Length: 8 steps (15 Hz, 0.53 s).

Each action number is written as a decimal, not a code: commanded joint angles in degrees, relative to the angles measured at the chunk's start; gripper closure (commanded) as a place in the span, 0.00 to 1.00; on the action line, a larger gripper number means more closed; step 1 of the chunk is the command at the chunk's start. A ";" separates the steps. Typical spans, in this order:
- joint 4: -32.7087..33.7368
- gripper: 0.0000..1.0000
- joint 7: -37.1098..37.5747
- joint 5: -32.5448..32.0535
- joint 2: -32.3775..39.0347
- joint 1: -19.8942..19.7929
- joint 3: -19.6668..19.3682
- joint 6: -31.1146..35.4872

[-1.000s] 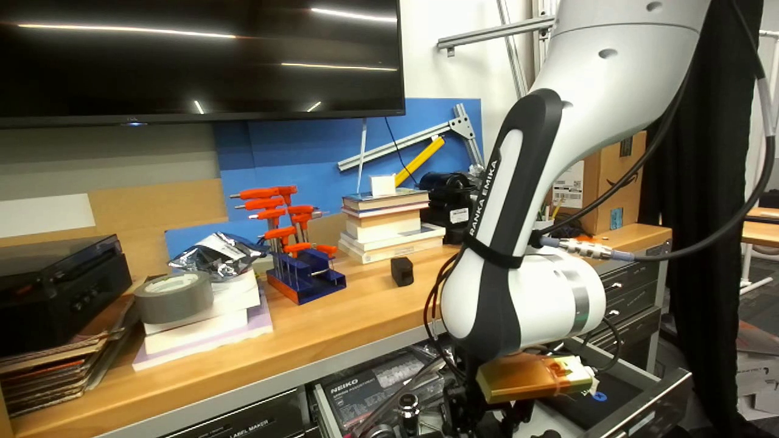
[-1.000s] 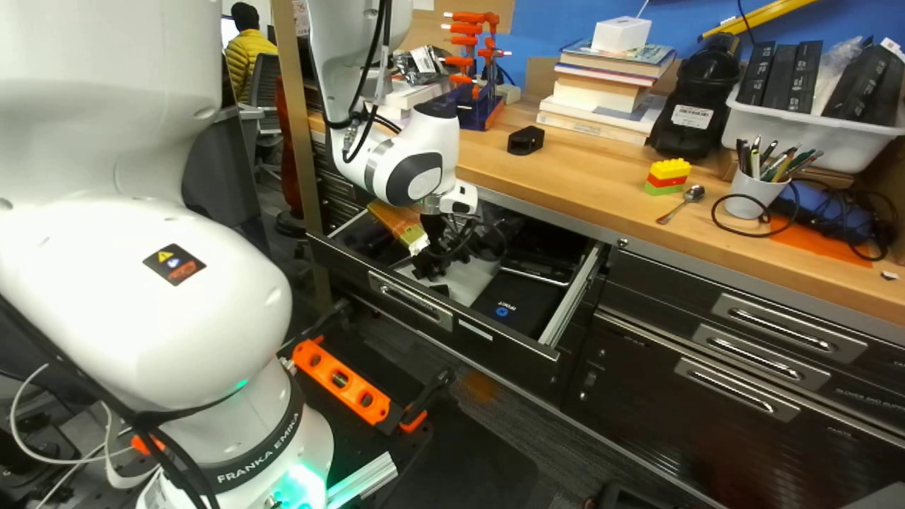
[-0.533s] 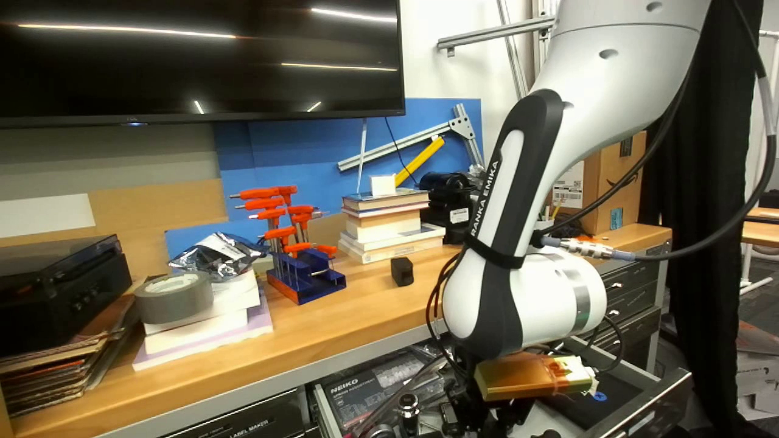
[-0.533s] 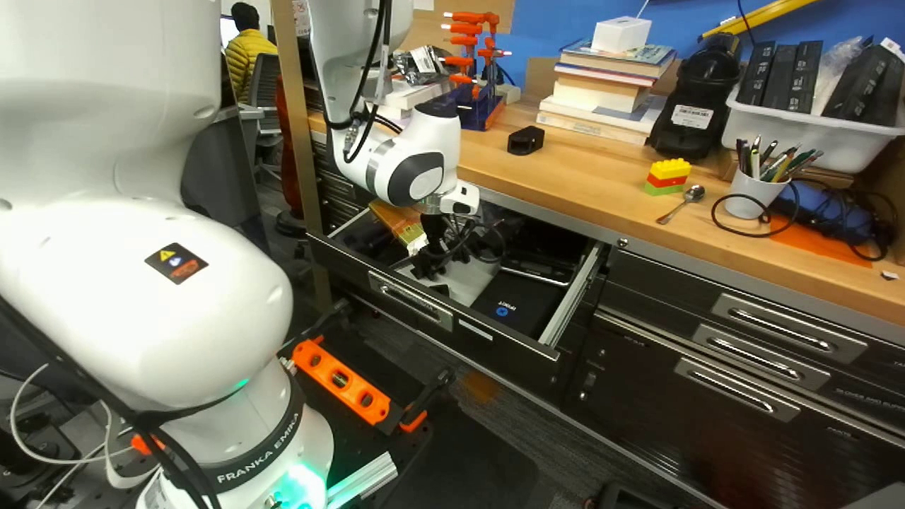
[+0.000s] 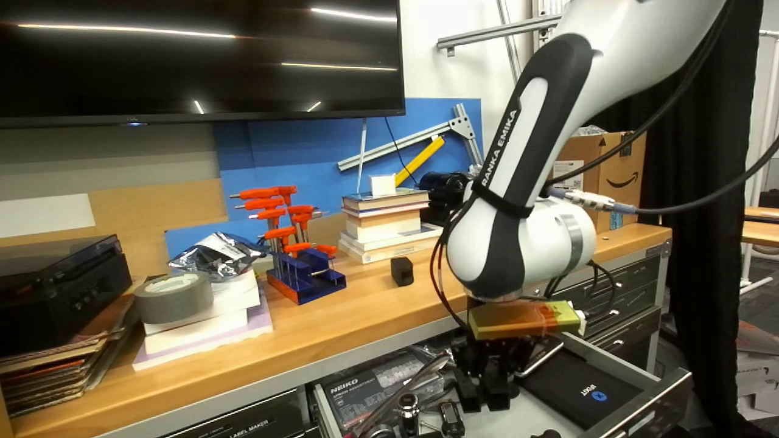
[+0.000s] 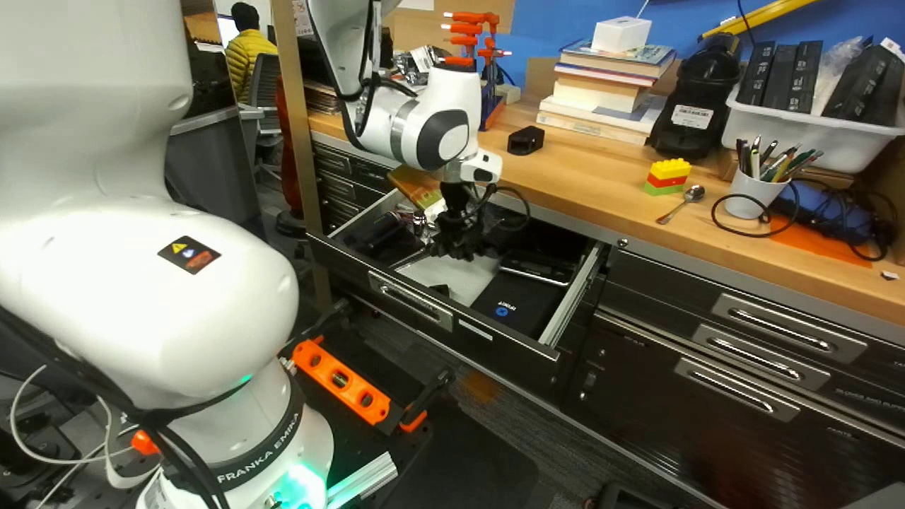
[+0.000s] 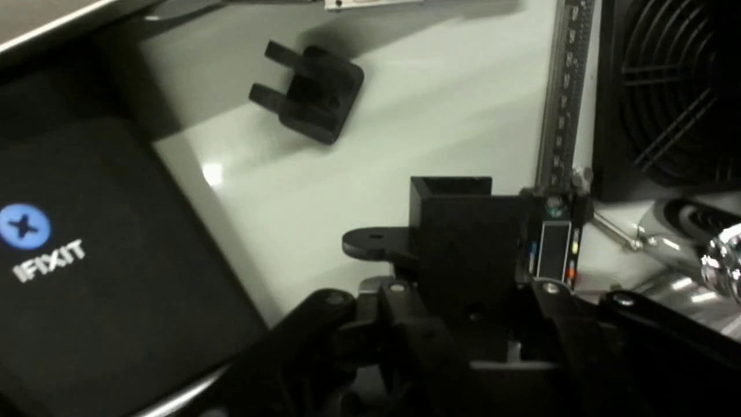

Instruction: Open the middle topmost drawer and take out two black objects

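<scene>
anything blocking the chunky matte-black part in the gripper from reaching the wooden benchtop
Probably just the wooden benchtop's front edge: the matte-black part, held in the gripper, must clear it. Nothing else visible intervenes.

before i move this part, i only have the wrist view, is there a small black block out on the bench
Observer: Yes, in both exterior views a black block sits on the bench, near the books.
Operator: ok and if i set the black part in the gripper down by it, what could i hit
Observer: Possibly the hex keys: in both exterior views they show to the left of the block.
</scene>
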 commanded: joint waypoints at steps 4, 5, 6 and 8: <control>8.71 0.81 11.53 -10.45 -7.86 -0.91 -0.74 -11.06; 10.98 0.81 12.51 -10.92 -7.34 -1.29 -0.33 -11.46; 13.38 0.81 14.39 -12.43 -6.40 -1.40 -0.30 -11.31; 18.80 0.81 16.29 -13.12 -3.80 -1.93 -0.09 -12.35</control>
